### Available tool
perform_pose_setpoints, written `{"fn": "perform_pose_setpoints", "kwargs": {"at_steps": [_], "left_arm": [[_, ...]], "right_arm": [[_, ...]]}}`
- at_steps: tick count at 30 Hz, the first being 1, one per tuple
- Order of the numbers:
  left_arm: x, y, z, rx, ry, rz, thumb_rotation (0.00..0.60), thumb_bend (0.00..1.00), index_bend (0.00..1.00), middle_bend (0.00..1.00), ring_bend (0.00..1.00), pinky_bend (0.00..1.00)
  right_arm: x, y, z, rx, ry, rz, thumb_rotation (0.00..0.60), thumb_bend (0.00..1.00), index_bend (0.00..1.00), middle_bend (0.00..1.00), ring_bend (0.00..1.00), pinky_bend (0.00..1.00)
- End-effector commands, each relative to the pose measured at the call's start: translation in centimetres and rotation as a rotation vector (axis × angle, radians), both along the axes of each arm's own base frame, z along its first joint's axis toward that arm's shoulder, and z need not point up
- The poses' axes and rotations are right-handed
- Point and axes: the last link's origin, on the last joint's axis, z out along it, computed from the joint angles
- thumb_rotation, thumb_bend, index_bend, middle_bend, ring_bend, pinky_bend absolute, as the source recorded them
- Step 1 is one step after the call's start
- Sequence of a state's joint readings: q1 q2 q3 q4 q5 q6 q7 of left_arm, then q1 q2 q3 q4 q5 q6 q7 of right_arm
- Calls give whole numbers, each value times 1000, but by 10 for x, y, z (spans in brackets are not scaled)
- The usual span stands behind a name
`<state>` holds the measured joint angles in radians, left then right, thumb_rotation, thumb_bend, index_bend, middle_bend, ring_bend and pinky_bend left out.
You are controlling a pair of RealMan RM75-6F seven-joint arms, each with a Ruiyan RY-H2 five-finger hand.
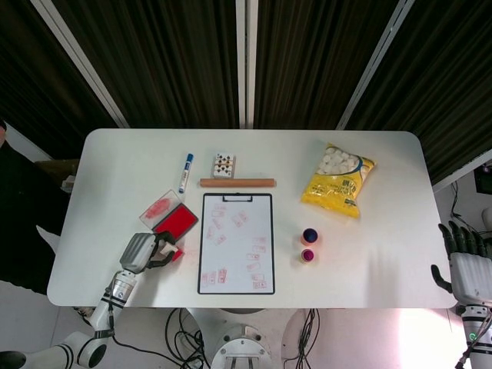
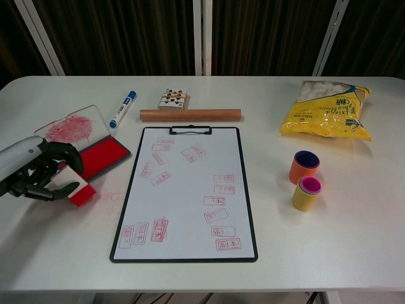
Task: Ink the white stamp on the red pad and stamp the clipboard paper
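Observation:
The white stamp (image 2: 71,185) with its red base sits tilted on the table just in front of the red ink pad (image 2: 101,157). My left hand (image 2: 39,171) grips it, fingers curled around its body; in the head view this hand (image 1: 144,251) is at the front left, and the stamp (image 1: 175,253) peeks out at its right. The clipboard (image 2: 186,190) lies to the right of the stamp, its paper carrying several red stamp marks. My right hand (image 1: 465,265) hangs off the table's right edge, fingers apart and holding nothing.
The pad's clear lid (image 2: 69,126), smeared red, lies open behind it. A blue marker (image 2: 122,109), a small box (image 2: 173,98) and a wooden rod (image 2: 190,114) lie beyond the clipboard. A yellow snack bag (image 2: 329,117) and two cups (image 2: 305,180) stand at right.

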<state>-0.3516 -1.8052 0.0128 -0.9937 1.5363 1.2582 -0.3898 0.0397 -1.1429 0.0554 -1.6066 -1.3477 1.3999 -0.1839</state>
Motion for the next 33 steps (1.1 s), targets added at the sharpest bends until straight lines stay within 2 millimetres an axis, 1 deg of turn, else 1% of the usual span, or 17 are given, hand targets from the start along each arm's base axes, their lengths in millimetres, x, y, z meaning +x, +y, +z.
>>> {"fn": "perform_pose_setpoints", "kwargs": {"at_steps": [1, 17, 33], "left_arm": [[0, 0, 0, 0, 0, 2, 600, 333, 466, 541, 777, 909], [3, -3, 3, 33, 48, -63, 600, 307, 441, 515, 773, 907], [13, -7, 6, 43, 30, -92, 600, 295, 432, 515, 774, 907]], "right_arm": [[0, 0, 0, -1, 0, 1, 600, 290, 0, 0, 0, 0], [-2, 1, 1, -4, 0, -2, 600, 290, 0, 0, 0, 0], [-2, 1, -1, -1, 0, -3, 600, 290, 0, 0, 0, 0]]}}
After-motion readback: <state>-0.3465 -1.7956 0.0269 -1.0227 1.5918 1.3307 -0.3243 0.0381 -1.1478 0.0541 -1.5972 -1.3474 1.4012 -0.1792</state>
